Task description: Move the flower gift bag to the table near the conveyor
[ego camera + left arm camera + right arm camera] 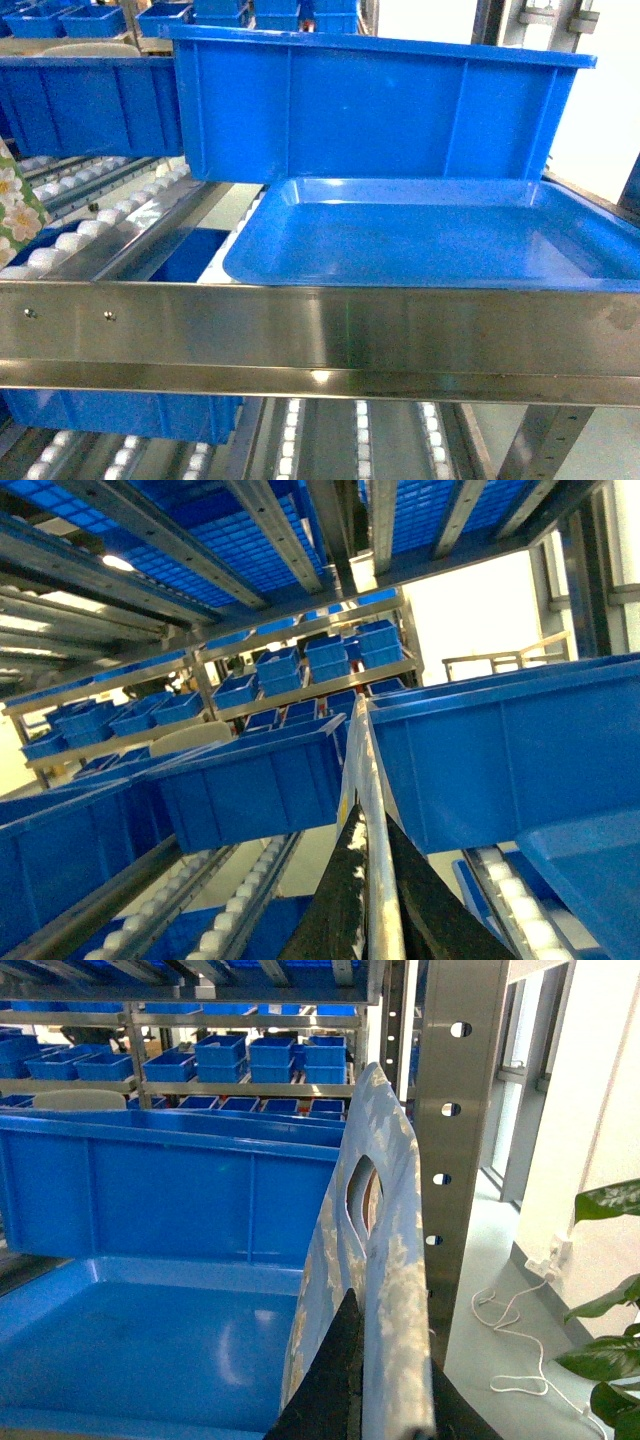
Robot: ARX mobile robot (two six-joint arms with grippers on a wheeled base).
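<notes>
From the head camera, a floral-printed paper gift bag (14, 205) peeks in at nine o'clock beside the stainless-steel roller conveyor rack (320, 340), which carries a shallow blue plastic tray (420, 235).

The left wrist camera shows the left gripper (368, 900) clamped on a thin pale edge running toward twelve o'clock.

The right wrist camera shows the right gripper (375, 1400) pinching an upright blue-and-white bag (375, 1260), long axis vertical, handle cutout uppermost.

Bright windows (520, 1070), grey floor (490, 1330), leafy plant (605, 1350), far shelving (250, 1025).
</notes>
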